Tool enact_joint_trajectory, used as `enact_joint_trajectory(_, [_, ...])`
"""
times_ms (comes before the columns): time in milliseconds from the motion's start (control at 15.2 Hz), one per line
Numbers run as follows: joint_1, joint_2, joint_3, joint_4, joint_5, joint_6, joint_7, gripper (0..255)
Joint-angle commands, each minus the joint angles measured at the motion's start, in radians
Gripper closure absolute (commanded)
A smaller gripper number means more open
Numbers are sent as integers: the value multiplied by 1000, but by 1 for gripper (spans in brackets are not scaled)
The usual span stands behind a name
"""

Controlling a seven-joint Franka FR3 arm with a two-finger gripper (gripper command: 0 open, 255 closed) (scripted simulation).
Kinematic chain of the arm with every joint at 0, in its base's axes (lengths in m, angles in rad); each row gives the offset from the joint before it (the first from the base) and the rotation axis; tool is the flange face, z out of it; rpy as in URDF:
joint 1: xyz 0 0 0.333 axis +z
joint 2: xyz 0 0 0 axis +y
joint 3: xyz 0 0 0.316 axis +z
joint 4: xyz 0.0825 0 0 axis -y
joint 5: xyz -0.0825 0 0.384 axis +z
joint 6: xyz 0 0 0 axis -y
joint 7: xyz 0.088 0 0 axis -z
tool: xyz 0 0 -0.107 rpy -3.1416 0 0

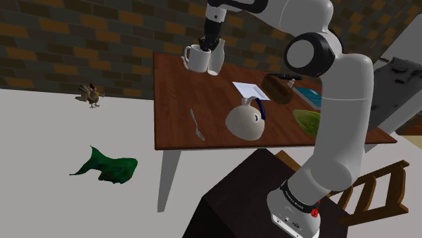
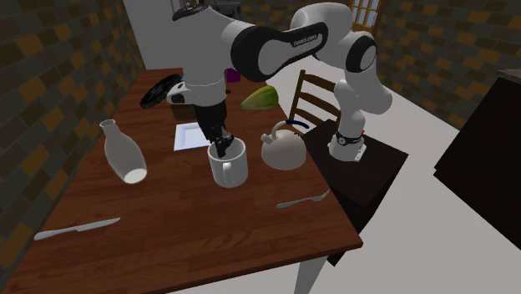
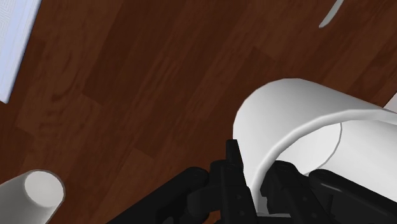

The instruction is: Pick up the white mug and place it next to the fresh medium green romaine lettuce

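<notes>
Second exterior view, from its left: a grey table knife [image 2: 75, 227] lies on the brown wooden desk [image 2: 167, 250]. Behind it a white narrow-necked bottle [image 2: 123, 152] stands upright. Near the bottle is the white handled mug [image 2: 231, 169], mouth up. The black gripper [image 2: 220, 147] is at its rim, fingers [image 3: 231, 170] pinching the wall. The green romaine lettuce [image 2: 260, 98] lies well apart, at the desk's far edge. A white kettle [image 2: 282, 150] stands beside the mug.

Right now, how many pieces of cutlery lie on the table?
2. A fork lies near the table edge by the kettle; a knife by the corner beyond the vase. The arm may hide others.
</notes>
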Motion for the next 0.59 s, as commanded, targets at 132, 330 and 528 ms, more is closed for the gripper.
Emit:
enact_joint_trajectory(132, [-3,23,0,93,1,-70,1,255])
enact_joint_trajectory(330, [-6,47,1,167,3,-121,1,255])
enact_joint_trajectory(528, [-26,-114,-12,-89,-4,-26,-40,255])
